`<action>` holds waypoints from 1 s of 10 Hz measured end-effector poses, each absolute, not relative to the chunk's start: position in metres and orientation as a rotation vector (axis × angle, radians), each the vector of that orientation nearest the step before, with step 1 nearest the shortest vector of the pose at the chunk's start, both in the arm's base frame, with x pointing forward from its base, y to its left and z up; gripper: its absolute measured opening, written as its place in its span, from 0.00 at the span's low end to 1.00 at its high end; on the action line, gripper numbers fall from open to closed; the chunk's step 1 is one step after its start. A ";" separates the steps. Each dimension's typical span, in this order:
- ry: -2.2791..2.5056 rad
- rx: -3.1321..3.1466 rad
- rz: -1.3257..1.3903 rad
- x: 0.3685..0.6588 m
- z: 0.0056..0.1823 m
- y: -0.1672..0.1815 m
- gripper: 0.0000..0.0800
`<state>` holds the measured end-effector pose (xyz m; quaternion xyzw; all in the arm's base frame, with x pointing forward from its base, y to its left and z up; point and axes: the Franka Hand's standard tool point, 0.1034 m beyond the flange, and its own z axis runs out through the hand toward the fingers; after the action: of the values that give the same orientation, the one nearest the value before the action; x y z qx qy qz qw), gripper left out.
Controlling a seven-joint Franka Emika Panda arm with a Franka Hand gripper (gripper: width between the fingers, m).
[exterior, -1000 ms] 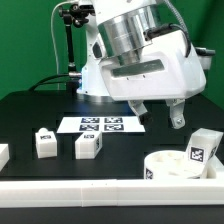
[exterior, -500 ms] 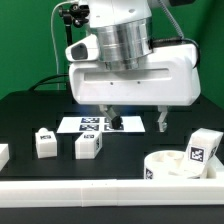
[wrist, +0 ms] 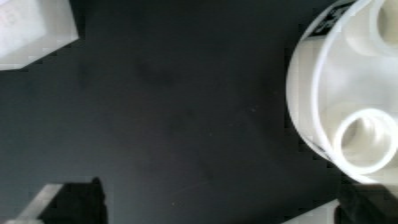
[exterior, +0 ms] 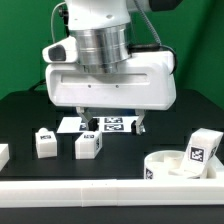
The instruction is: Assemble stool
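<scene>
My gripper (exterior: 114, 124) hangs open over the black table, its two fingers wide apart with nothing between them. In the wrist view only bare table lies under the gripper (wrist: 217, 205). The stool's round white seat (exterior: 168, 163) rests at the front on the exterior view's right, and its curved rim (wrist: 329, 90) shows beside the gripper. Two tagged white legs (exterior: 44, 141) (exterior: 88, 144) stand in front of the gripper, toward the exterior view's left. Another leg (exterior: 203, 148) leans on the seat's right side. One white leg (wrist: 27, 35) shows at the edge of the wrist view.
The marker board (exterior: 112, 127) lies flat behind the gripper's fingers, partly hidden by them. A long white rail (exterior: 100, 196) runs along the table's front edge. A white block (exterior: 2, 154) is cut off at the exterior view's left edge.
The arm has swung steadily toward the exterior view's left and dropped a little. The fingers have stayed wide open, and no part has moved.
</scene>
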<state>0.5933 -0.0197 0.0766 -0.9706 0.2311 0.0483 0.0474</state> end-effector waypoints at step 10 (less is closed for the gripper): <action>0.446 -3.058 0.260 0.562 0.054 -0.071 0.81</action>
<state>0.5616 -0.0710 0.0539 -0.9859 0.1437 0.0837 0.0200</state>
